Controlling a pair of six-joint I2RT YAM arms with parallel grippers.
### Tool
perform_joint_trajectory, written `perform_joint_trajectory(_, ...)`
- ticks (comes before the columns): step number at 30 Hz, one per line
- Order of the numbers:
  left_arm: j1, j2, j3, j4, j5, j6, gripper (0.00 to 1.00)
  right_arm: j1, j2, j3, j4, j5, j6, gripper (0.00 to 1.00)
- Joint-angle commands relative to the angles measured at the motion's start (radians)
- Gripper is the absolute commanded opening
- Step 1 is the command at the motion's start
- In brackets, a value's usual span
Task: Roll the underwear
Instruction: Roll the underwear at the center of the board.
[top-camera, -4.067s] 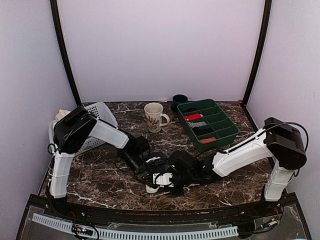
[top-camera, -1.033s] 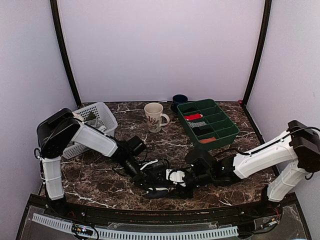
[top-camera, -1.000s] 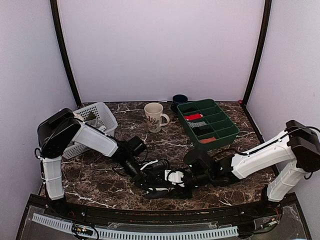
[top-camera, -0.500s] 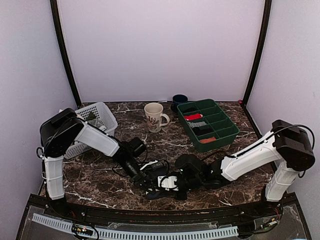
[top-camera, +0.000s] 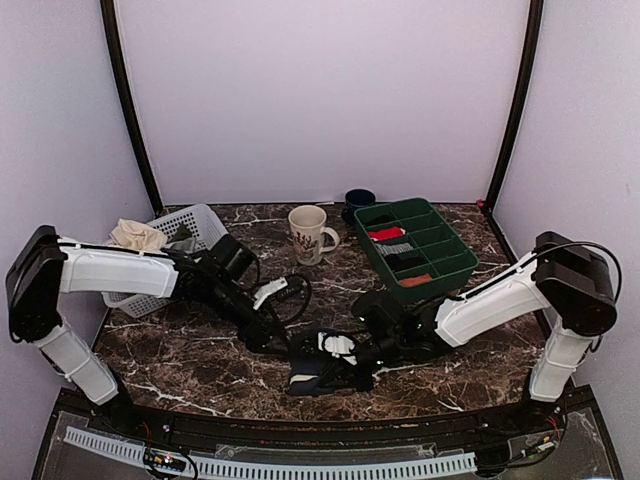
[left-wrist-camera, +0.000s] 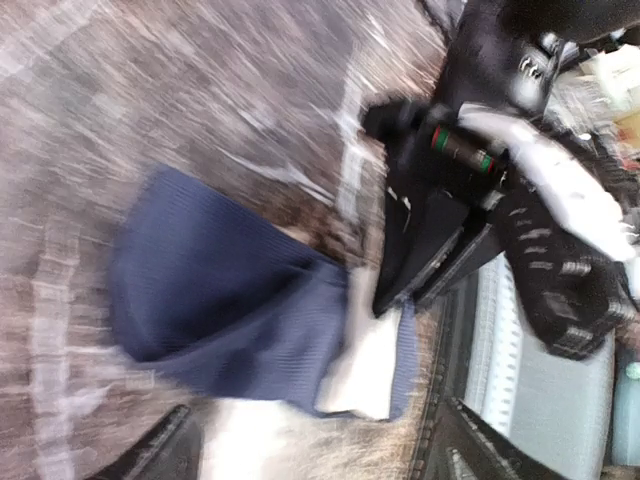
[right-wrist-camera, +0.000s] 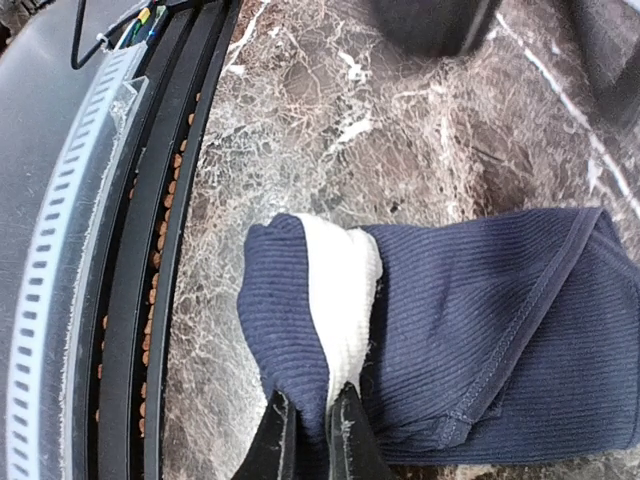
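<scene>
The right gripper (right-wrist-camera: 310, 432) has its fingers drawn narrow, pinching the folded end of the underwear (right-wrist-camera: 450, 320) where the cream waistband (right-wrist-camera: 342, 268) wraps over. The navy cloth runs ahead of the fingertips and off to one side, lying on the desk (right-wrist-camera: 330, 130). Judgement: this pinch pins the part-folded bundle so it does not spring apart while the other arm repositions.

The left gripper (left-wrist-camera: 310, 462) stands wide apart and holds nothing. The underwear lies ahead of it, clear of both fingers. That wrist view is motion-blurred.

Change against half a second earlier: the left gripper was down at the cloth, close beside the right gripper. It is now released and drawn back to the left. The right gripper remains on the bundle.
</scene>
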Motion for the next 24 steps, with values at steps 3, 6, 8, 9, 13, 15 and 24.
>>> perform_joint_trajectory(3, 0.007, -0.316, -0.025, -0.057, -0.441, -0.050, 0.86, -0.070, 0.073, 0.051, -0.065, -0.214, 0.128, 0.00)
perform_joint_trajectory(6, 0.007, -0.505, -0.091, 0.026, -0.650, -0.100, 0.96, -0.104, 0.099, 0.073, -0.072, -0.292, 0.182, 0.00)
perform_joint_trajectory(8, 0.007, -0.611, -0.146, 0.070, -0.810, -0.197, 0.99, -0.118, 0.112, 0.078, -0.070, -0.330, 0.202, 0.00)
perform_joint_trajectory(9, 0.008, -0.654, -0.163, 0.076, -0.839, -0.202, 0.99, -0.124, 0.121, 0.082, -0.074, -0.343, 0.207, 0.00)
perform_joint_trajectory(13, 0.007, -0.676, -0.171, 0.018, -0.679, -0.108, 0.99, -0.154, 0.168, 0.101, -0.083, -0.406, 0.234, 0.00)
perform_joint_trajectory(15, 0.000, -0.631, -0.171, -0.025, -0.597, -0.092, 0.99, -0.167, 0.194, 0.117, -0.088, -0.430, 0.248, 0.00)
perform_joint_trajectory(24, -0.295, -0.521, -0.339, 0.267, -0.662, 0.115, 0.99, -0.206, 0.300, 0.173, -0.145, -0.494, 0.279, 0.00)
